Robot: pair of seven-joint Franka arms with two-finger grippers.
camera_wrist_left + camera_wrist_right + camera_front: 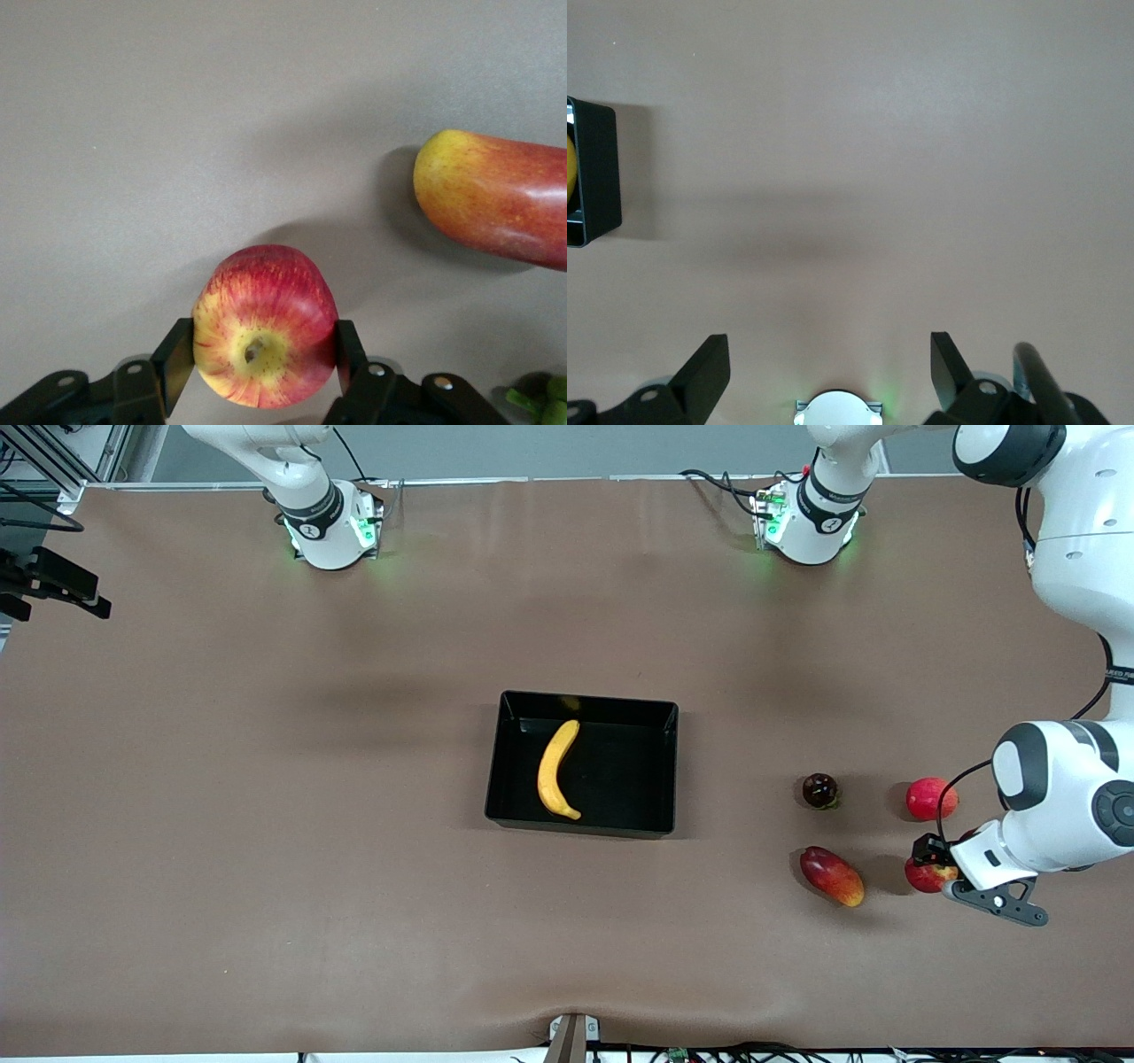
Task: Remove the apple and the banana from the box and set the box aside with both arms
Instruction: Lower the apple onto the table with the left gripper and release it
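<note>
looking along the front view from the right arm's end of the table, the right arm goes up out of the picture from its base, and its black hand is seen at the left edge there. in the right wrist view the right gripper (830, 367) hangs high over bare brown table (266, 779) with its jaws wide apart and nothing between them; one black corner of the box shows at the edge of that view.

next comes the box (671, 771), a shallow black tray in the middle of the table. the banana (557, 770) lies inside it, in the half toward the right arm's end, and its length runs from the wall nearer the robots' bases to the wall nearer the front camera.

toward the left arm's end of the table lie four fruits. the dark purple fruit (819, 790) and a second red apple (930, 798) lie farther from the front camera. the mango (831, 875) lies nearer to the camera, and the apple (925, 875) is beside it.

the left gripper (932, 868) is down at this apple. in the left wrist view its two black fingers (174, 365) press on both sides of the apple (264, 326), whose yellowish stem dimple faces the wrist camera, so the jaws are closed on the apple. the mango (496, 198) lies near, not touching it.
</note>
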